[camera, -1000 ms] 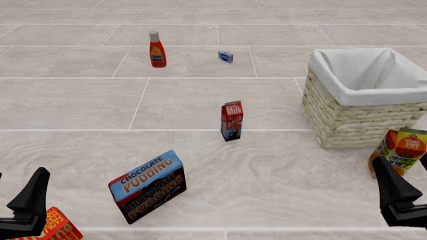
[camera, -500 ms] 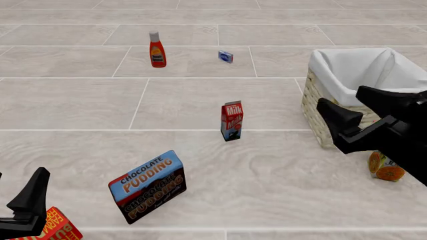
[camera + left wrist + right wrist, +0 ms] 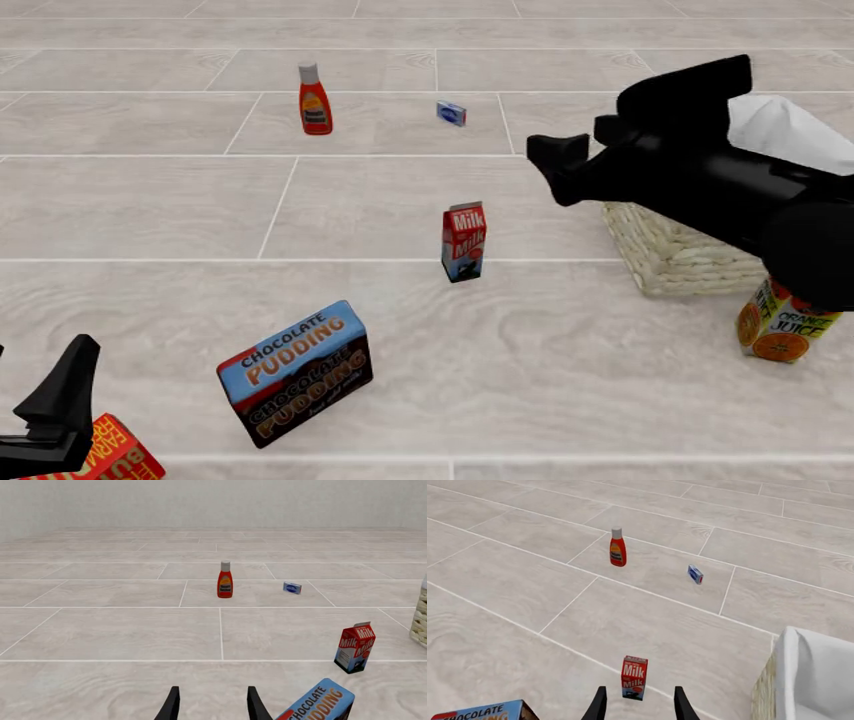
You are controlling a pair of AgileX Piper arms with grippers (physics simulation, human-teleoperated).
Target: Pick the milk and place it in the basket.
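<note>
The milk, a small red carton with white lettering, stands upright on the tiled surface left of the basket. It also shows in the left wrist view and the right wrist view. My right gripper is open and empty, raised above the surface, right of and beyond the milk, and covers part of the basket. Its fingers frame the milk from above. The basket's white lining shows beside them. My left gripper is open and empty at the near left corner.
A red ketchup bottle and a small blue box stand far back. A chocolate pudding box lies tilted near the front left, another red box beside my left gripper. An orange juice carton stands just in front of the basket.
My right arm has risen from the near right corner and swung forward and left, now over the basket's left side. The orange juice carton shows again. The left arm has not moved.
</note>
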